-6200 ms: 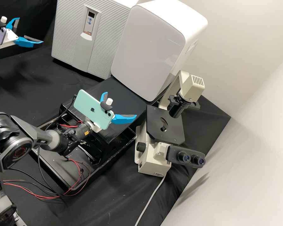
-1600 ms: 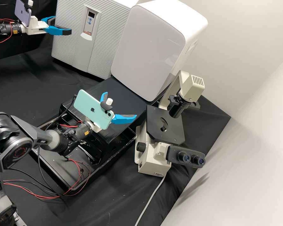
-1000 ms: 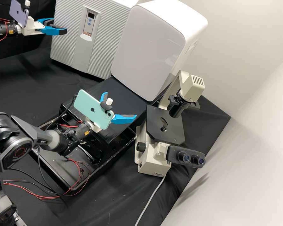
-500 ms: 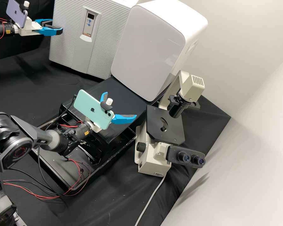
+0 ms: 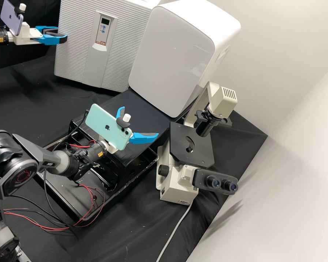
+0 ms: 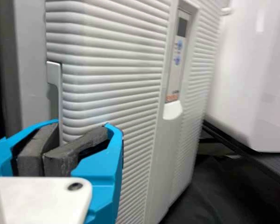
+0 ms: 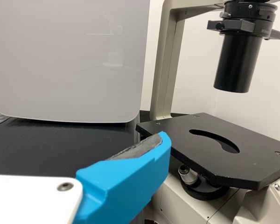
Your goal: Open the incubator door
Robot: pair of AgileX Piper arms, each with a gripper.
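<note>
At the upper left of the high view, my left gripper (image 5: 63,35) is at the left edge of the ribbed incubator door (image 5: 74,43). In the left wrist view, the left gripper (image 6: 79,131) is shut on the pale door handle (image 6: 55,77) at the side of the ribbed door (image 6: 112,70); its pads hide the handle's lower part. A grey surface shows beside the door edge there. My right gripper (image 5: 139,122) stands open over the bench, well apart from the incubator. In the right wrist view, a blue finger of the right gripper (image 7: 161,147) lies before the microscope stage.
A large white rounded unit (image 5: 171,54) stands beside the incubator. The microscope (image 5: 182,174) is right of the right gripper, its stage (image 5: 191,143) close to the fingertips. Below that arm lies a black tray-like frame (image 5: 80,218) with red and black cables.
The left gripper came in from the left and closed at the door's edge, then moved back leftward with it. The door's free edge has swung outward slightly. The right arm kept still.
</note>
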